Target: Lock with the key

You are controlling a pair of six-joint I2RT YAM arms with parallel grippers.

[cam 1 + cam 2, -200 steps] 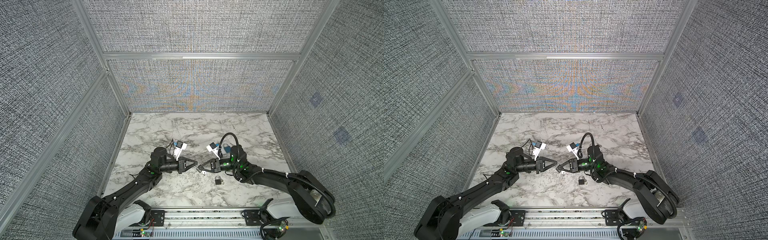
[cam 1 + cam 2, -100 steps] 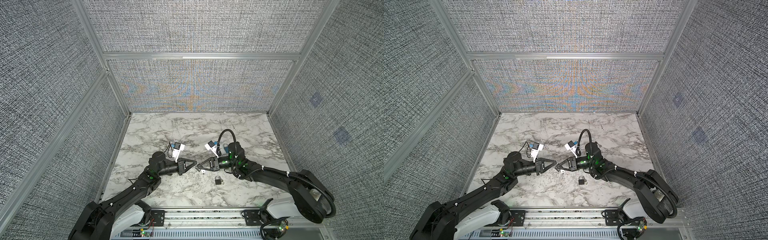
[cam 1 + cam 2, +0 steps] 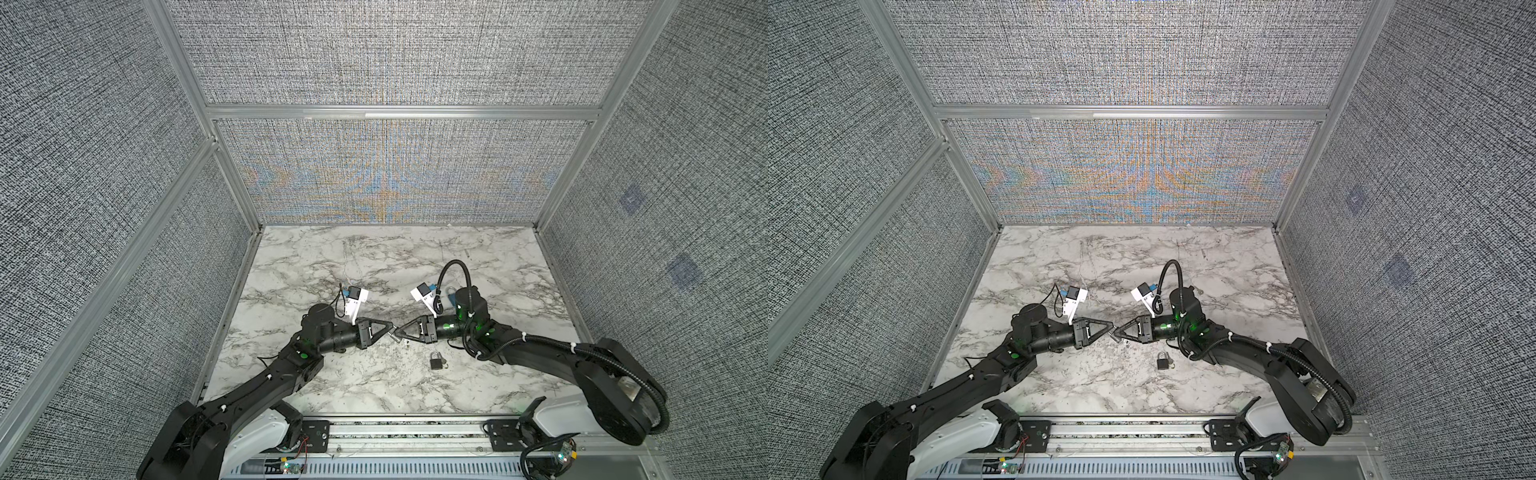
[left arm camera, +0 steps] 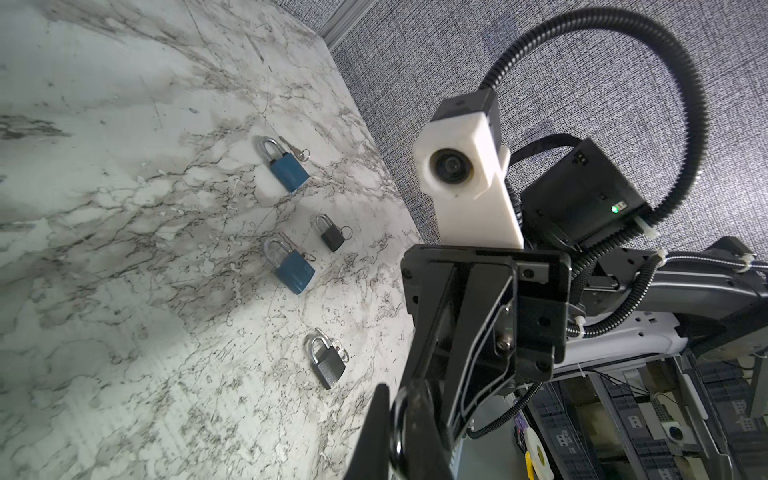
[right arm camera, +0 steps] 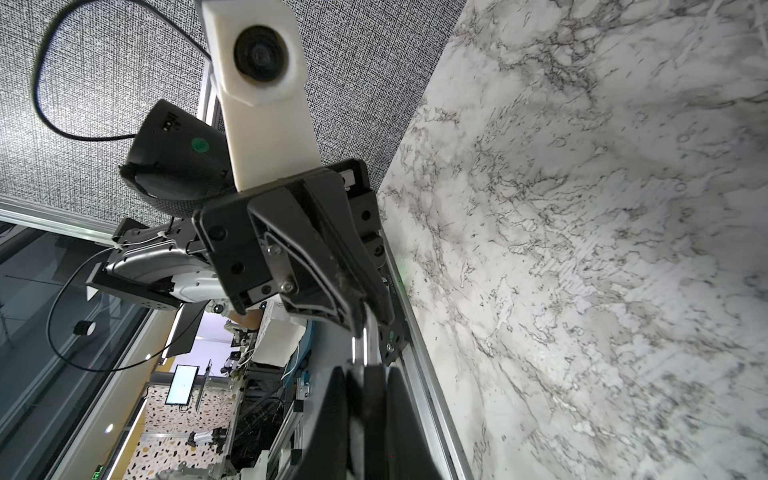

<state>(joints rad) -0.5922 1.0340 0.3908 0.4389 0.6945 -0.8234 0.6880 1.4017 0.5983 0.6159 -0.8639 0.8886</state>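
Small dark padlock [image 5: 365,409], off the white-and-grey marbled tabletop [image 3: 332,266], above its centre, slightly toward 6 o'clock. Clamped narrow in the right claw [image 3: 400,332]. Left claw [image 3: 390,328] tip to tip with it, pinched tight on the padlock's silver shackle.

Judged step: key in, turn not yet made. Next move: open the right claw and let go, left claw rigid, no sideways pull.

Both top views: only a glint between the tips, plus a loose black padlock [image 3: 435,361] at 4 o'clock from them. Right wrist view: the bright shackle itself. Left wrist view: the shackle's bend [image 4: 396,419] between the left fingers, also a blue padlock [image 4: 286,168], a second blue padlock [image 4: 293,268] and a smaller black padlock [image 4: 331,237], largely hidden from above by the right arm.
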